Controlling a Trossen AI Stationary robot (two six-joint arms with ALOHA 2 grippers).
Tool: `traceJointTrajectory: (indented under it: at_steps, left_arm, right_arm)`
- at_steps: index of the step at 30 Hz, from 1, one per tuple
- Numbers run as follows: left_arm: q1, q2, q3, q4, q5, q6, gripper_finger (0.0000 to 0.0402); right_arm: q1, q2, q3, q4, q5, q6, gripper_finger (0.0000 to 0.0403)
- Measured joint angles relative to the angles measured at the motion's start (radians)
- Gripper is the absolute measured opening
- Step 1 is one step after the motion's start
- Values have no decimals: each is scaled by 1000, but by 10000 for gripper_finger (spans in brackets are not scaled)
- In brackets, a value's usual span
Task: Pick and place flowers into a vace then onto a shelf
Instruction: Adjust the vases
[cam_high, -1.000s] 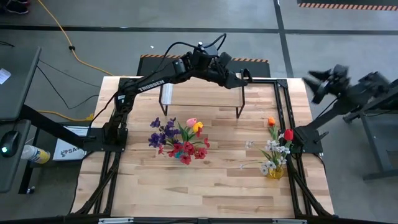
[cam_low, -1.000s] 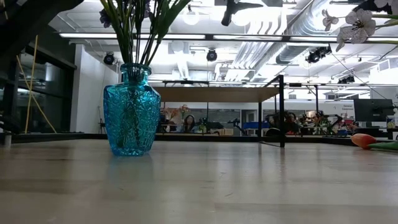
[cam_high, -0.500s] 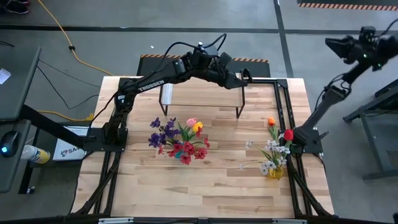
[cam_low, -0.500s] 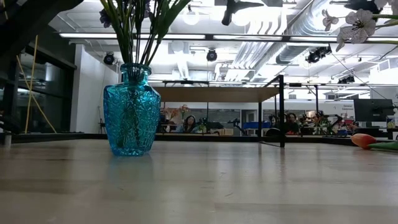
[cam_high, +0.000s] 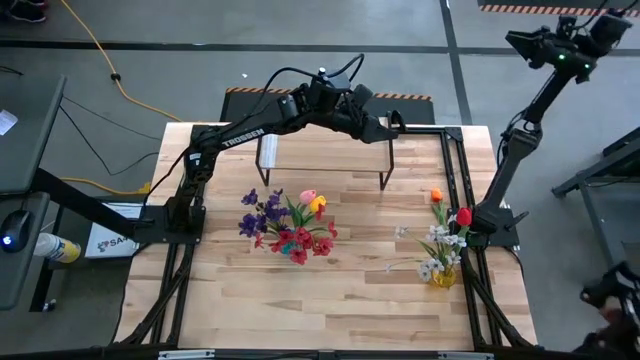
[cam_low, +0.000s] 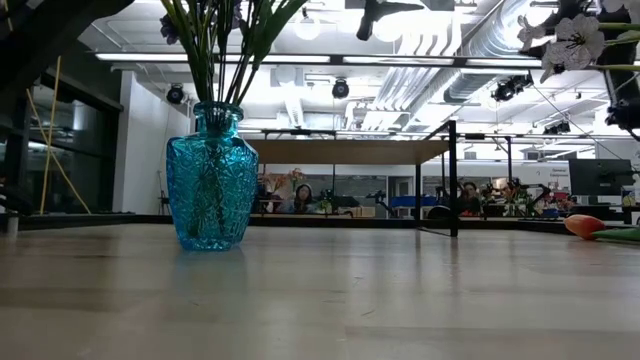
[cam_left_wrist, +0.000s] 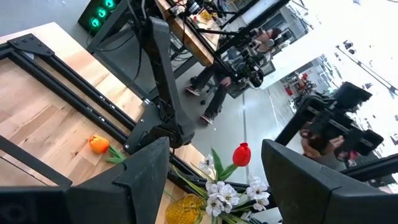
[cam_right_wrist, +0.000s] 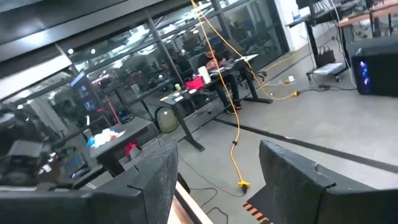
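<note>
**High view.** Light plank tabletop (cam_high: 330, 290) with two dark arms. Left gripper (cam_high: 392, 124) poised above the far edge, over the low light-wood shelf on thin black legs (cam_high: 330, 150); nothing between its fingers. Right gripper (cam_high: 530, 45) raised high and swung out beyond the table's far right corner, over the floor, also carrying nothing. Bunch of purple, red, pink and yellow artificial flowers (cam_high: 288, 226) standing left of centre, its vase hidden beneath the blooms. Second cluster of white, red and orange flowers (cam_high: 443, 238) near the right edge, with a small yellow faceted vase (cam_high: 443, 277) at its foot. Shelf top bare.

**Low view.** Cut-glass turquoise vase (cam_low: 211, 178) upright on the tabletop, green stems rising from its mouth; shelf well behind it. Orange bloom (cam_low: 585, 226) lying on the wood at far right; white blossom (cam_low: 578, 41) overhead.

**Left wrist view.** Own fingers (cam_left_wrist: 146, 171) spread wide, gap empty; beyond them the red tulip (cam_left_wrist: 241, 154), white blossoms and the yellow vase, with the orange bloom lying apart on the planks.

**Right wrist view.** Own fingers (cam_right_wrist: 289, 168) spread apart, empty, facing the room beyond.

**Progress (judged).** Most stems apparently already in vases; at least the orange stem seemingly still loose. Neither vase yet on the shelf, so the shelving step remains.
</note>
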Motion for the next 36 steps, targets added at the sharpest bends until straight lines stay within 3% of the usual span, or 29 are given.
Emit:
traceJointTrajectory:
  at_steps: [3,15,30,36]
  left_arm:
    - [0,0,0,1,0,0,287]
    - [0,0,0,1,-20,-1,287]
    - [-1,0,0,1,-58,-4,287]
    - [-9,0,0,0,-60,-4,287]
  right_arm:
    - [22,-49,-16,30,-5,-76,216]
    - [56,-173,-16,-7,-24,-51,216]
    - [205,-205,-33,-8,-494,201,216]
    - [212,-205,-35,-7,-692,301,216]
